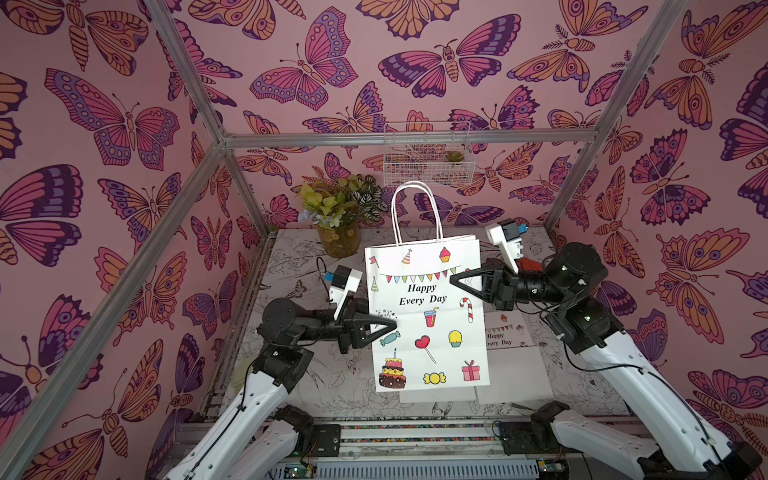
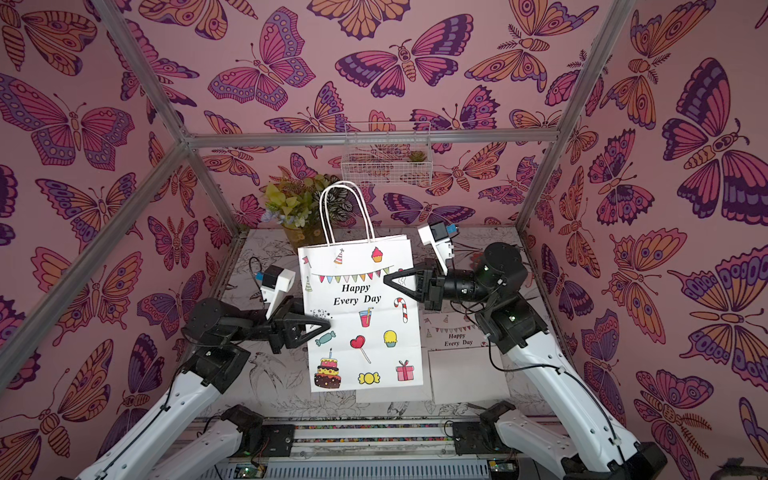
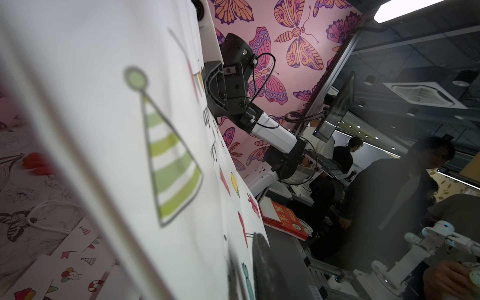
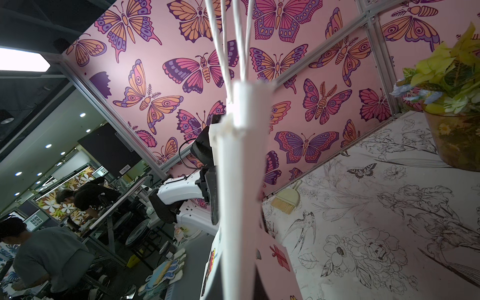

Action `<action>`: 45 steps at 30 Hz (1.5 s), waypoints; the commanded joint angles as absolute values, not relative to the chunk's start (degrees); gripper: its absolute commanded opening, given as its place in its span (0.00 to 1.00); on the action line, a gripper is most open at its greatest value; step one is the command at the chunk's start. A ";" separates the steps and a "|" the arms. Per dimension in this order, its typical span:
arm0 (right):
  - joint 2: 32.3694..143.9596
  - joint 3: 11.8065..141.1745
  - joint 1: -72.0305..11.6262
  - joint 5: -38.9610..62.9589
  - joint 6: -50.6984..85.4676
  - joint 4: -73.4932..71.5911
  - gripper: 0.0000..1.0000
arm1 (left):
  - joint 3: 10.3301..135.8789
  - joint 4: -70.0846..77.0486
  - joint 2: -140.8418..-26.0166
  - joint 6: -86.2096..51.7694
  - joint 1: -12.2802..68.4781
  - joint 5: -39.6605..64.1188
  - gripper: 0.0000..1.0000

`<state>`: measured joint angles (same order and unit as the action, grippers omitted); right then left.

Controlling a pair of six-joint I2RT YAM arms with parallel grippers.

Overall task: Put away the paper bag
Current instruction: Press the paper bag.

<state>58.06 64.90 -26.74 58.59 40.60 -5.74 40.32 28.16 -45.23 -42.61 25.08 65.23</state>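
The white paper bag (image 1: 428,316) (image 2: 361,316), printed "Happy Every Day", hangs upright and flat above the table, its cord handles (image 1: 415,212) pointing up. My right gripper (image 1: 455,279) (image 2: 388,279) is shut on the bag's right edge near the top. In the right wrist view the folded edge (image 4: 233,181) runs straight into that gripper (image 4: 239,285). My left gripper (image 1: 390,324) (image 2: 326,322) straddles the left edge at mid height. The left wrist view shows the bag's face (image 3: 104,130) and one dark finger (image 3: 265,265) in front of the paper. Whether it presses the paper is unclear.
A second printed bag (image 1: 505,336) (image 2: 455,336) lies flat on the table under the right arm. A potted plant (image 1: 338,224) stands at the back, left of the bag. A white wire basket (image 1: 428,153) hangs on the back wall. A small brush (image 4: 285,197) lies by the left wall.
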 commanded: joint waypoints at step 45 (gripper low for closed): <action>54.74 69.28 -28.74 55.48 33.50 6.38 0.00 | 39.56 27.42 -44.13 -43.03 21.62 67.67 0.45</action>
<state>55.37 67.53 -28.34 57.01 32.21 10.24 40.51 25.78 -44.10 -43.90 21.87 65.01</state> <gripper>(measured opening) 0.055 0.463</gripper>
